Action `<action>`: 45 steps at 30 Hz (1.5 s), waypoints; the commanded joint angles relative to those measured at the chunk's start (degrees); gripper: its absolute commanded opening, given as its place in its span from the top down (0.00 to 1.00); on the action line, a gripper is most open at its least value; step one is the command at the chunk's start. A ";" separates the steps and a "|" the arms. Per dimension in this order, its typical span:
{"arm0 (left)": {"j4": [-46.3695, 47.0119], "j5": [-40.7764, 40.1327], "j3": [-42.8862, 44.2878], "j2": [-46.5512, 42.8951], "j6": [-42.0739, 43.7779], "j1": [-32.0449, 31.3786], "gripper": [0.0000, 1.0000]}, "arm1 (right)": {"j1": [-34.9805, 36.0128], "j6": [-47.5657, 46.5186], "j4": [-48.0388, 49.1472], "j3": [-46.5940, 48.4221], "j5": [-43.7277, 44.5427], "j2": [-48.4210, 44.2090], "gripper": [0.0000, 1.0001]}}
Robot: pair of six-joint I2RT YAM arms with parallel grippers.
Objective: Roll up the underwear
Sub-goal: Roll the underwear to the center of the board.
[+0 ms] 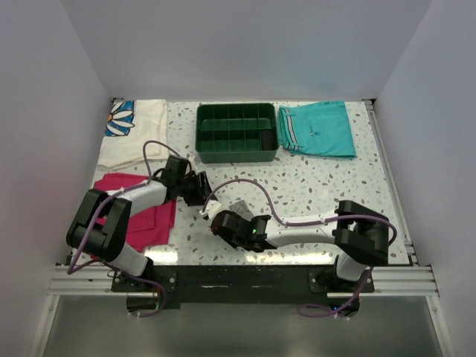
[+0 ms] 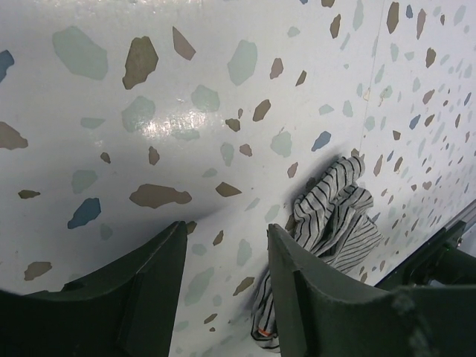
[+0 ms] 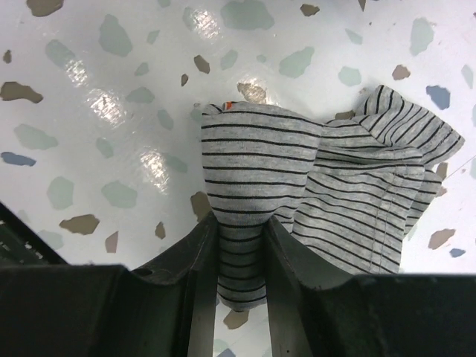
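Where your right fingers (image 3: 199,256) clench, they pinch a soft fold of the underwear (image 3: 297,178), crumpled grey cloth with fine dark stripes, near the middle of the near edge of the bench (image 2: 186,111). The left wrist view shows your left fingers (image 2: 149,271) spread apart over glossy speckled terrazzo, with the garment just beside them.

On my feed I see a white table top (image 1: 320,186) speckled with teal, brown and blue terrazzo chips. Three plain, pale lilac-grey walls box it in: the back wall (image 1: 245,44), the left wall (image 1: 37,111) and the right wall (image 1: 446,111). An aluminium rail (image 1: 238,279) runs along the near edge, and a side rail (image 1: 384,163) lines the right of the table. Below the near rail I can make out a dull grey surface (image 1: 238,331). Light leaves bright glare patches (image 3: 104,100) on the glossy top.
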 commanded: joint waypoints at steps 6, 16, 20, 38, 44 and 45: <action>1.91 1.69 0.07 0.63 0.71 0.44 0.49 | -3.35 12.13 1.31 -6.48 -4.95 -7.84 0.74; 3.05 3.28 -0.64 0.81 1.58 0.44 0.50 | -11.95 21.62 3.06 -16.76 -12.85 -15.84 0.80; 3.31 3.63 -0.98 0.89 1.76 0.44 0.50 | -16.79 23.92 7.63 -22.38 -18.91 -18.21 0.80; -1.60 -3.84 1.12 -1.92 -0.26 1.31 0.51 | -15.49 5.74 3.78 2.17 -14.73 -2.77 0.82; -2.75 -6.13 0.77 -3.76 -1.58 3.51 0.51 | -6.18 -0.26 -10.01 15.98 0.81 7.16 0.85; -2.75 -6.56 0.68 -3.85 -1.67 3.69 0.51 | -5.21 1.05 -14.47 17.32 5.72 8.05 0.85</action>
